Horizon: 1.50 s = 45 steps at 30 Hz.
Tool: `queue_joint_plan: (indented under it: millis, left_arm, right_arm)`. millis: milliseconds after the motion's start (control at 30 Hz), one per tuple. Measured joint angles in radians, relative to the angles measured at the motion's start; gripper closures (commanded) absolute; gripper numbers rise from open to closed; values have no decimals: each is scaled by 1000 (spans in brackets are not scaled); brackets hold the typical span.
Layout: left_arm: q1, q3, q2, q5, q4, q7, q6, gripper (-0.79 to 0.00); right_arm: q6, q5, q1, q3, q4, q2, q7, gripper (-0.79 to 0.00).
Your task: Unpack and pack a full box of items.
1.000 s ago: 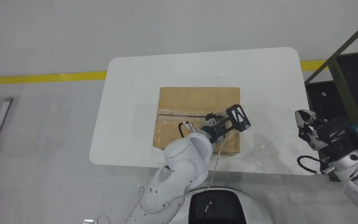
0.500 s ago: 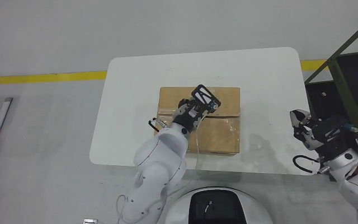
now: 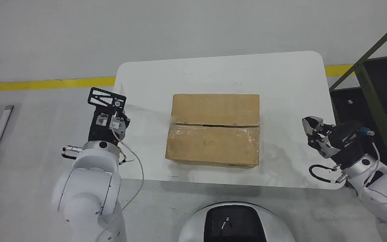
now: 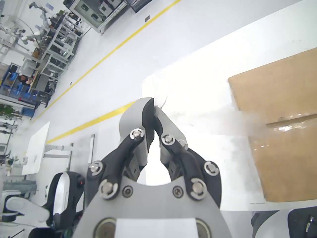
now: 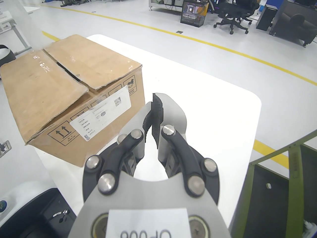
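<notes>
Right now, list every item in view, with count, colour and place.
cardboard box: one, brown, mid-table, flaps down, gap along the seam.
tape strip: one, clear, rising from the box's end on the left arm's side.
label: one, white, on the box's end facing the right arm.
table: one, white, under the box.
floor lines: two, yellow, one just beyond the table, one farther off.
rack: one, dark green, beside the table's right end.
left fingers: one pair, black pads, shut, apparently pinching the tape strip, at the table's left edge.
right fingers: one pair, black pads, shut, empty, over the table's right end.
</notes>
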Motion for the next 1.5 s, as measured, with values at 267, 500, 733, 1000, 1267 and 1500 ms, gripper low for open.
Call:
queue_joint_plan:
  millis: [267,500,733,1000,1267,1500]
  left_arm:
    - [64,-132,7,-83,37,52,97,0]
    - [89,-190,12,-107,95,111,188,-323]
    - [103,-220,19,-135,116,120,214,-785]
    - [98,-247,20,-246,109,125,308,-785]
    - [90,-290,17,-444,100,147,447,-785]
    - [96,-255,25,-479,81,149,424,-785]
  right_arm:
    - [-17,-4,19,-12,10,1,11,0]
    - [-22,-28,22,-16,1,3,20,0]
    - [-16,-31,18,-17,-12,3,33,0]
    - [0,33,18,-24,-35,1,53,0]
    - [22,156,39,-51,-51,-4,80,0]
    - [-16,244,104,-137,-80,-7,142,0]
